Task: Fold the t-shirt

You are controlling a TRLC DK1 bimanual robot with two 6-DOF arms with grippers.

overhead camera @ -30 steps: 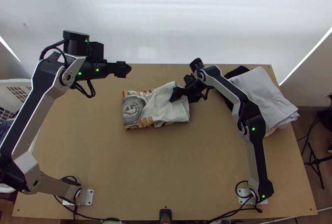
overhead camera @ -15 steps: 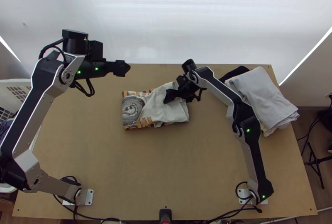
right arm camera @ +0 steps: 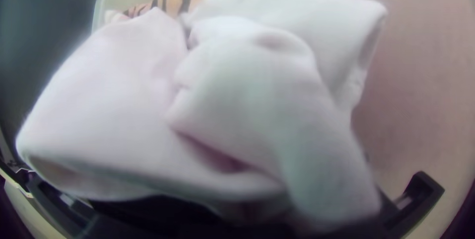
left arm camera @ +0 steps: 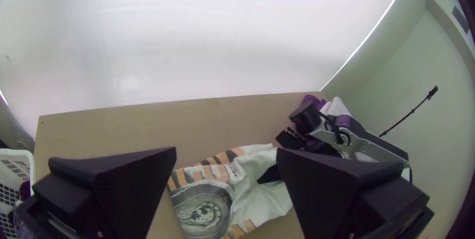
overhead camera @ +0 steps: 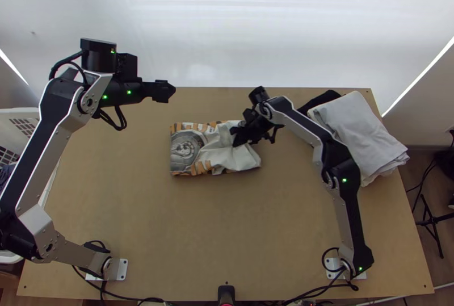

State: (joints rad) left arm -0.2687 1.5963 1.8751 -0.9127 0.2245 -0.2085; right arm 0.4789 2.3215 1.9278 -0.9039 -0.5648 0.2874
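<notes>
On the table's [overhead camera: 227, 221] far half, note t-shirt [overhead camera: 186, 148], folded, pale end rumpled. Record left gripper [overhead camera: 169, 91] wide; right gripper [overhead camera: 235, 138] against pale cloth, cannot tell whether gripping.

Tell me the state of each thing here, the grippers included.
T-shirt: on the table, folded compactly, printed end flat, plain white part rumpled
left gripper: open, holding nothing
right gripper: against the shirt's rumpled white part, cannot tell whether gripping
pale cloths: folded, stacked
black cloth: partly under the pale cloths
laundry basket: upright, with cloth inside
</notes>
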